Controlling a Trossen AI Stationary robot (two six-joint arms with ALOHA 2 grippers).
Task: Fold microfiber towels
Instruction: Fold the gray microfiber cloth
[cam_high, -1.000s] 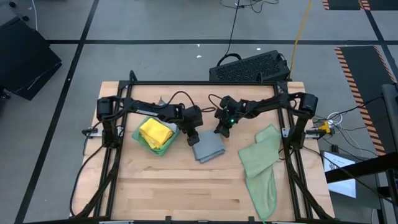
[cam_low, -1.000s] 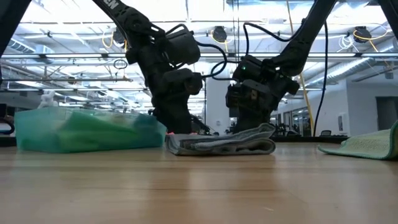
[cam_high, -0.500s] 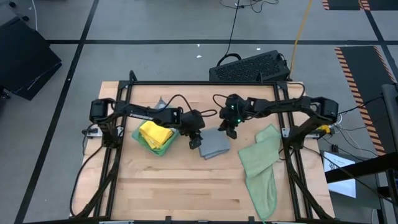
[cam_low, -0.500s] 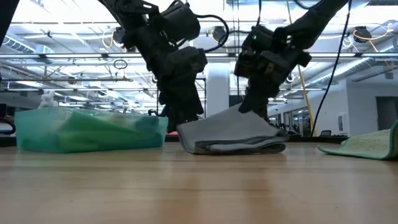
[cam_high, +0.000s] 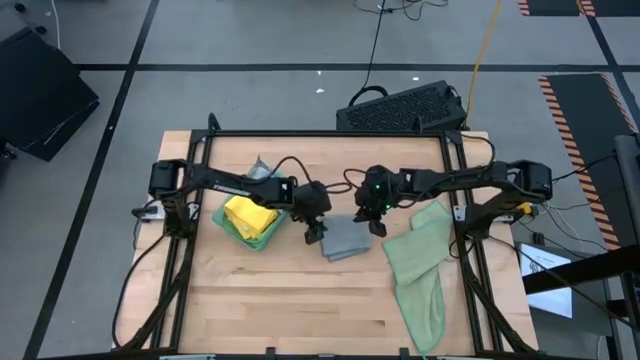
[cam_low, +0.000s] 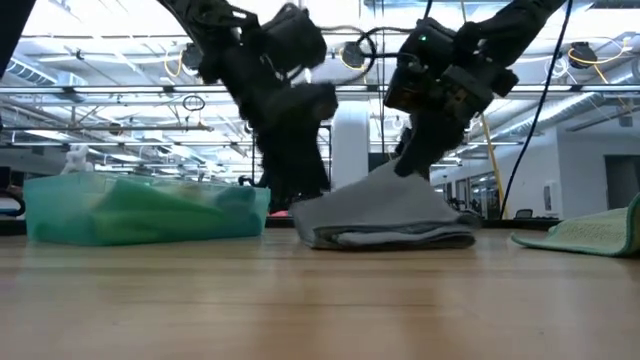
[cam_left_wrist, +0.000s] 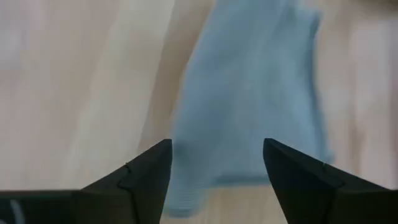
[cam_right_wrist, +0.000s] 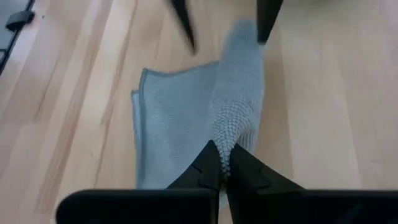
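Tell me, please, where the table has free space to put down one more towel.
Free: the table's front strip, bordered by the grey towel and the sage towels. Crowded: the middle, where left gripper, right gripper and the grey towel sit.

The left wrist view is blurred, and the grey towel (cam_left_wrist: 249, 93) there runs off the frame. In the low view the right gripper hides part of the towel's far edge. The sage towel (cam_low: 590, 232) is cut by that picture's edge.
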